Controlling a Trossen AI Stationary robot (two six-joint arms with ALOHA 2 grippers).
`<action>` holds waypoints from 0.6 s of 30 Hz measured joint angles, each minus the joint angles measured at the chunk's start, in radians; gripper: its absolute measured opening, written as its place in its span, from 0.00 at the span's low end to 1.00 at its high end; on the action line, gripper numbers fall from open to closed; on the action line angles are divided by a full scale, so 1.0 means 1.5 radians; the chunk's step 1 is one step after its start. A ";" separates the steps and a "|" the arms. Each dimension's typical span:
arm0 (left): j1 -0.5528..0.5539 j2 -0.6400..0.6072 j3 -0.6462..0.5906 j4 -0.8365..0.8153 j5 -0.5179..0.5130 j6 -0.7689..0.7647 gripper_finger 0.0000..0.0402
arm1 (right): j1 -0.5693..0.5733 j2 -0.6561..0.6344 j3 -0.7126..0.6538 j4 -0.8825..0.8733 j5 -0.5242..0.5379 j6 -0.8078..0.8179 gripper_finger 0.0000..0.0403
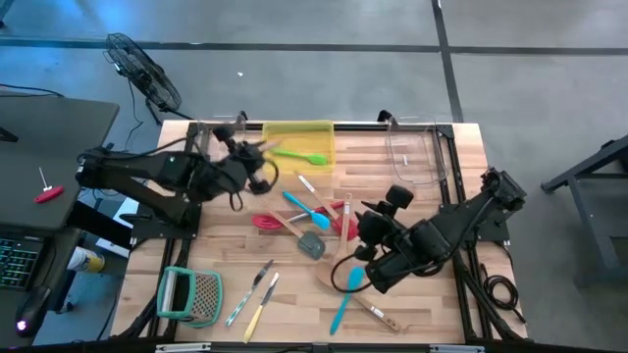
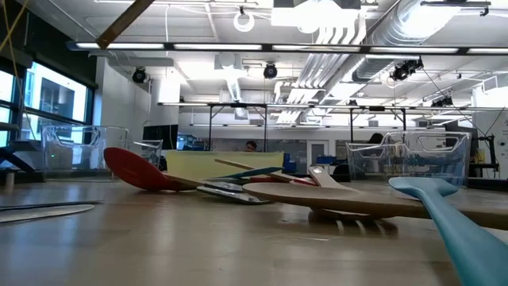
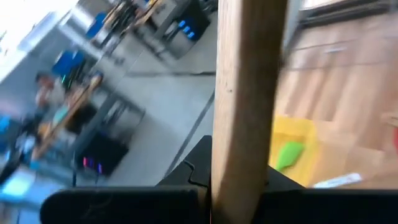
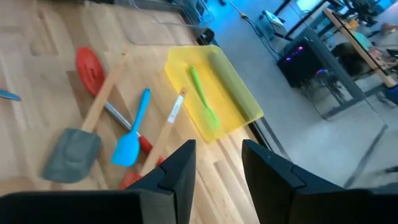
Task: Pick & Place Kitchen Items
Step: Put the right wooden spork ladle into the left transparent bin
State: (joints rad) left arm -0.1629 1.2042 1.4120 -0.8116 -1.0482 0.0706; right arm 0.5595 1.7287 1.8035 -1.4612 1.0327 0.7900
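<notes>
Holding a pale wooden utensil handle [image 3: 249, 93], my left gripper [image 1: 250, 149] is closed tight on it beside the yellow bin [image 1: 324, 129], on the bin's side toward the left arm's base; in the left wrist view the handle stands up between the dark fingers, and I cannot tell which end of the utensil is which. Inside the yellow bin lies a green spatula [image 1: 306, 156], alone as far as I can see. My right gripper [image 4: 217, 165] hangs over the table well away from the yellow bin, toward the near edge, its jaws partly apart with nothing between them. Between that gripper and the yellow bin lies the main heap of utensils: a red spoon [image 1: 265, 222], a grey spatula [image 1: 312, 245] on a wooden handle, a blue spatula [image 1: 306, 213] and a wooden-handled red spatula nearest the bin. Farther from the yellow bin, by the near edge, I see another blue spatula [image 1: 346, 292] crossing a wooden spoon [image 1: 365, 306], two small knives [image 1: 257, 294], and a teal-handled grater [image 1: 189, 294]. A clear plastic bin [image 1: 414, 152] sits just beside the yellow bin, on its far side from the left arm.
</notes>
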 joint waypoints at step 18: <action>0.437 -0.037 0.001 -0.091 0.298 -0.168 0.04 | -0.047 0.000 -0.100 0.001 0.009 0.026 0.26</action>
State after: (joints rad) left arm 0.4921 1.1492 1.4132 -0.9474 -0.6015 -0.1810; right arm 0.4889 1.7287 1.6536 -1.4597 1.0465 0.8288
